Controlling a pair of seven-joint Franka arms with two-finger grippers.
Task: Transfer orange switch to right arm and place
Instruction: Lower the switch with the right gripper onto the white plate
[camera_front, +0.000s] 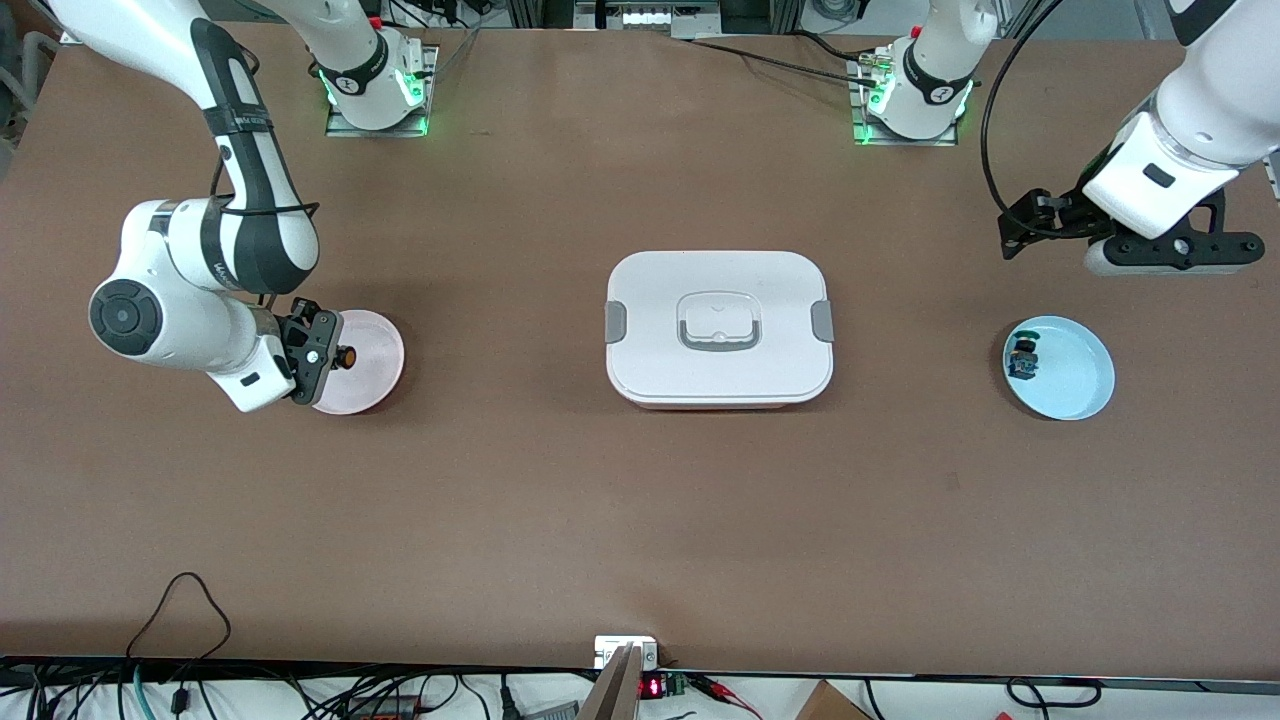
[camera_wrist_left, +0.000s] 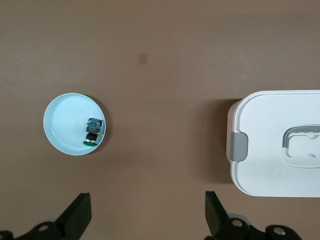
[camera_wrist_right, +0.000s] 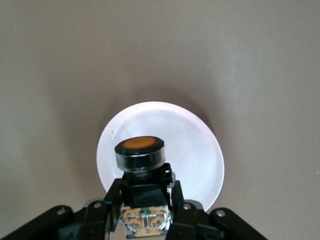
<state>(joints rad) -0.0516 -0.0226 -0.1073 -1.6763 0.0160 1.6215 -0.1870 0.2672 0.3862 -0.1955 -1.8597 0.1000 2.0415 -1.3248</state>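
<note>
The orange switch (camera_front: 343, 356) has a black body, a round orange cap and tan terminals. My right gripper (camera_front: 325, 355) is shut on its body and holds it over the pink plate (camera_front: 372, 345) at the right arm's end of the table. In the right wrist view the switch (camera_wrist_right: 140, 150) sits between the fingers (camera_wrist_right: 176, 196) of the right gripper (camera_wrist_right: 145, 190), cap toward the plate (camera_wrist_right: 200, 150). My left gripper (camera_front: 1015, 232) is open and empty, up over bare table beside the light blue plate (camera_front: 1080, 375); in the left wrist view the left gripper (camera_wrist_left: 147, 215) is spread wide.
A blue-green-capped switch (camera_front: 1023, 358) lies in the light blue plate, also seen in the left wrist view (camera_wrist_left: 93, 131) on that plate (camera_wrist_left: 62, 120). A white lidded box (camera_front: 720, 325) with a grey handle stands mid-table, and shows in the left wrist view (camera_wrist_left: 272, 150).
</note>
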